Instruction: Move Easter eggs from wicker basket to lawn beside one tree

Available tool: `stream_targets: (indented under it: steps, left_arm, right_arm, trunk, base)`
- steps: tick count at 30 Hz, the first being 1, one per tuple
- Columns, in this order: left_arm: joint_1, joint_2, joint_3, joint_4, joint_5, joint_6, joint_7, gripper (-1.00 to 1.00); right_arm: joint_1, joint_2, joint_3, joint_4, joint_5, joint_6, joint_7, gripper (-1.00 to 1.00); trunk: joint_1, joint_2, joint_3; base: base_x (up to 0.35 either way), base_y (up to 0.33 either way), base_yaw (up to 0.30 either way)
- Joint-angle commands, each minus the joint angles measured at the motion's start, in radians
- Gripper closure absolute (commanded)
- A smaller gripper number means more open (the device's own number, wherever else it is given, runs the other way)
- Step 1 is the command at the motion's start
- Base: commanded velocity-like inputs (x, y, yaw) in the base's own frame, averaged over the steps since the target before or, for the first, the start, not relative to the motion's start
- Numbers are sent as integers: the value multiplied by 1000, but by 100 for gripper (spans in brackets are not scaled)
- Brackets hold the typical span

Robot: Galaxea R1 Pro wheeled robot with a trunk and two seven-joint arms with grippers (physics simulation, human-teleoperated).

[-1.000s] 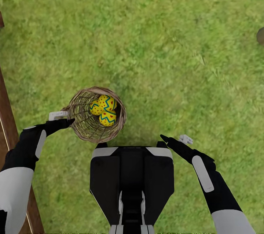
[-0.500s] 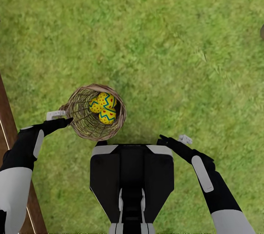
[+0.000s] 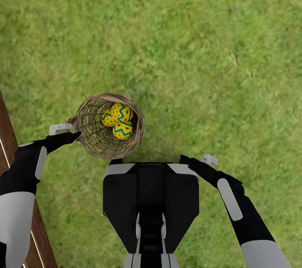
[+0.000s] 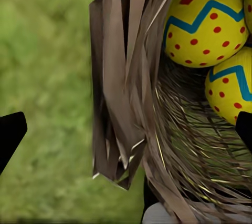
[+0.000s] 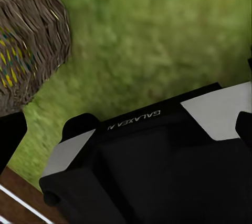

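Left gripper (image 3: 74, 136) sits at the basket's outer rim, left of centre in the head view; its wrist camera shows the fingers spread apart, one on each side of the basket wall. Right gripper (image 3: 183, 160) hangs at lower centre beside the robot's trunk (image 3: 151, 201), fingers apart, holding nothing. Lawn (image 3: 201, 50) covers most of the frame. A fence (image 3: 8, 138) runs along the left edge. The wicker basket (image 3: 90, 140) stands just above the trunk, with three Easter eggs (image 3: 117, 119) touching inside it.
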Motion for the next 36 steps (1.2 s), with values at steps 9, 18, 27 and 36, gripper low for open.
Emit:
stream_targets:
  steps: [9,18,27,36]
  left_arm:
    - [1,0,4,-3,1,8,-5,-100]
    - [29,-1,4,-73,1,23,-5,-100]
    - [49,-3,14,-134,2,60,-5,-100]
    - [59,-3,40,-160,2,63,-48,-100]
  right_arm:
    - [0,0,-2,-1,0,6,4,-100]
    - [0,0,-1,-2,0,6,4,-100]
    - [0,0,0,-1,0,6,4,-100]
    - [0,0,0,-2,0,6,4,-100]
  trunk:
    - [1,-2,-16]
    - [1,-2,-25]
    - [1,-2,-25]
    - [1,-2,-21]
  base:
    - [0,0,0]
    - [0,0,0]
    - [0,0,0]
    - [0,0,0]
